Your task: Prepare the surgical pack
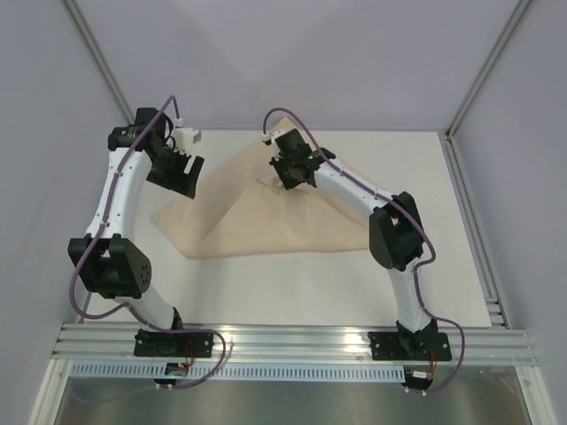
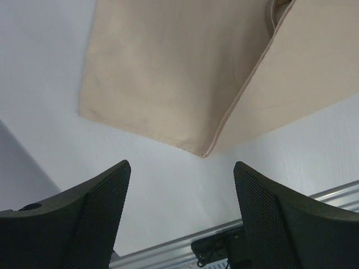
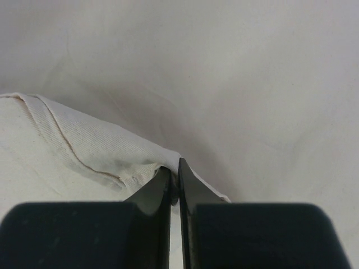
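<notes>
The surgical pack shows as a large beige cloth sheet (image 1: 266, 221) lying partly folded on the white table, with one flap lifted toward the back. My right gripper (image 1: 292, 175) is shut on a hemmed edge of that cloth (image 3: 73, 157), and its jaws (image 3: 174, 167) pinch the fabric between the tips. My left gripper (image 1: 184, 180) hangs open above the table beside the sheet's left corner, touching nothing. In the left wrist view its fingers (image 2: 101, 190) stand wide apart, with the cloth's near corner (image 2: 205, 151) beyond them.
An aluminium rail (image 1: 292, 341) runs along the table's near edge and carries both arm bases. It also shows in the left wrist view (image 2: 168, 249). A second rail (image 1: 474, 221) lines the right side. A small white part (image 1: 188, 137) sits by the left wrist.
</notes>
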`<action>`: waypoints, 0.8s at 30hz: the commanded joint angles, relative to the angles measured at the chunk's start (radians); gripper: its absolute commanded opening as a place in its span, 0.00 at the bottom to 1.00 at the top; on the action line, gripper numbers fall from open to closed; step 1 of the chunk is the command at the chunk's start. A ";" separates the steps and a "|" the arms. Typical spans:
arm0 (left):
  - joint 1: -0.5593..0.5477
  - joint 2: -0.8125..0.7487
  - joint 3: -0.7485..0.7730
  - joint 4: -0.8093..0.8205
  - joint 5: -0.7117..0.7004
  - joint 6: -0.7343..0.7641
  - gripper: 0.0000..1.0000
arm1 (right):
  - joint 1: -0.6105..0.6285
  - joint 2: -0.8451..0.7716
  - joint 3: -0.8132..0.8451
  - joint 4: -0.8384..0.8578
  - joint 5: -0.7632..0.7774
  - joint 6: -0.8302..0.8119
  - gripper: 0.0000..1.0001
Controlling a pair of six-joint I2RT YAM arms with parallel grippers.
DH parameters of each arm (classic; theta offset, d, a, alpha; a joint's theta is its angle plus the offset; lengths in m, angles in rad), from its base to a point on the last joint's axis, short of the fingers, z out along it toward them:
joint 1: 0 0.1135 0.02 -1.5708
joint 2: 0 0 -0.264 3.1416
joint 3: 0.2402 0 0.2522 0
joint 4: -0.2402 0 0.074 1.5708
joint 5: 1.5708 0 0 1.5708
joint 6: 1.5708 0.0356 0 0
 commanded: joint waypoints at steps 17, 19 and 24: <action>-0.205 0.068 0.071 0.016 -0.008 -0.049 0.81 | -0.130 0.304 0.275 -0.036 -0.059 0.234 0.09; -0.216 0.100 0.069 0.027 -0.012 -0.065 0.80 | -0.134 0.320 0.281 -0.034 -0.062 0.239 0.16; -0.237 0.163 0.091 0.064 -0.020 -0.123 0.79 | -0.142 0.325 0.344 -0.102 -0.080 0.219 0.60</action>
